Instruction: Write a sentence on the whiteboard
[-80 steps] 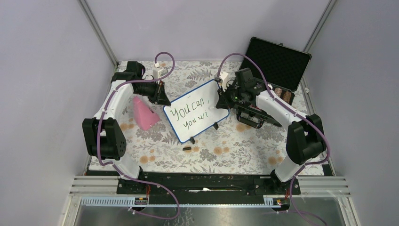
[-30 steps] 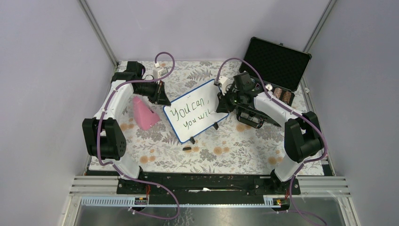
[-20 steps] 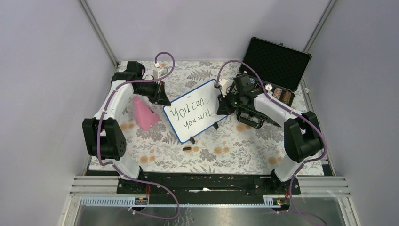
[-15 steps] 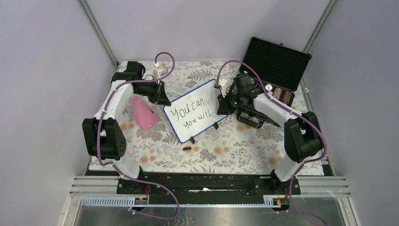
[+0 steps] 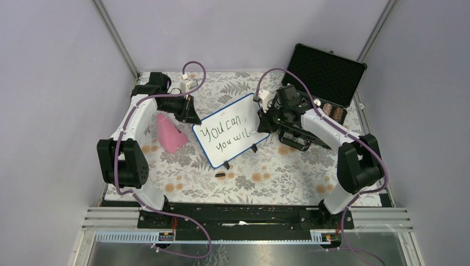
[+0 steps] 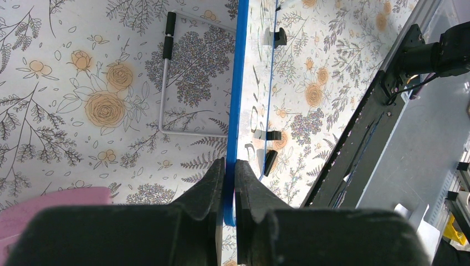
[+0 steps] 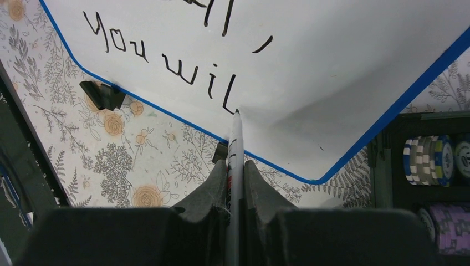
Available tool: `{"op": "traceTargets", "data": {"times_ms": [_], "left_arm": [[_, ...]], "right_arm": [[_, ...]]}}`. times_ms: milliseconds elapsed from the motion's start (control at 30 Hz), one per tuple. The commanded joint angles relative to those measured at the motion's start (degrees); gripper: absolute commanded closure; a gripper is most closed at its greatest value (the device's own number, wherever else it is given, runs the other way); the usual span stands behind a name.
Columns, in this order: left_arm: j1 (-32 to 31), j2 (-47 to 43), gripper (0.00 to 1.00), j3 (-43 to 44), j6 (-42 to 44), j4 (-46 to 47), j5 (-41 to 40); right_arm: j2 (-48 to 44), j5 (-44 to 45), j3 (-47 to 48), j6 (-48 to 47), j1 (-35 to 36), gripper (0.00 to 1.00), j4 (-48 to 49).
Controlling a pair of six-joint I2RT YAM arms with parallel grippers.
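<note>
The whiteboard [image 5: 239, 108] stands propped at a tilt in the middle of the floral worktop [image 5: 277, 177]. The left claw [image 6: 230, 165] is pressed together on the board's blue frame at its 10 o'clock corner. That wrist camera sees the board edge-on, so the writing face is almost hidden and only faint strokes show. Behind the board a thin wire stand [image 6: 164, 83] lies against the cloth; whether it joins the frame cannot be made out.

At the board's 3 o'clock edge the right claw [image 7: 235, 162] pinches a white marker [image 7: 235, 136], the rear of its barrel buried between the fingers. The tip touches the white surface at the end of the sentence [image 5: 224, 134], which reads "You can," above and "you wil" below. In the right wrist view the upper line is cut off by the picture's top edge, leaving only letter bottoms and the comma. From overhead the pen's white front end shows, sticking out from the claw.

A black clip foot [image 7: 102, 94] grips the lower frame. A pink wedge [image 5: 169, 133] sits just beside the board at 9 o'clock. A small dark piece [image 5: 220, 175] lies apart at 6 o'clock, too small to identify. At 2 o'clock a black case [image 5: 327, 69] stands open, with stacked poker chips [image 7: 432, 160] partly cut off.
</note>
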Motion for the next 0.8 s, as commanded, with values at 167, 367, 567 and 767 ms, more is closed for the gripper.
{"op": "traceTargets", "data": {"times_ms": [167,367,567,767], "left_arm": [[-0.6,-0.9,1.00,0.7,0.6,1.8,-3.0],[-0.6,-0.8,1.00,0.9,0.7,1.9,-3.0],[-0.6,-0.6,1.00,1.0,0.6,1.8,-2.8],[-0.6,-0.7,1.00,1.0,0.6,1.9,-3.0]], "right_arm": [[-3.7,-0.1,5.0,-1.0,-0.9,1.00,-0.4],[-2.3,-0.5,6.1,-0.9,-1.0,1.00,-0.3],[-1.3,-0.5,6.1,-1.0,-0.9,1.00,-0.2],[-0.3,-0.3,6.4,-0.8,-0.9,1.00,0.7]]}}
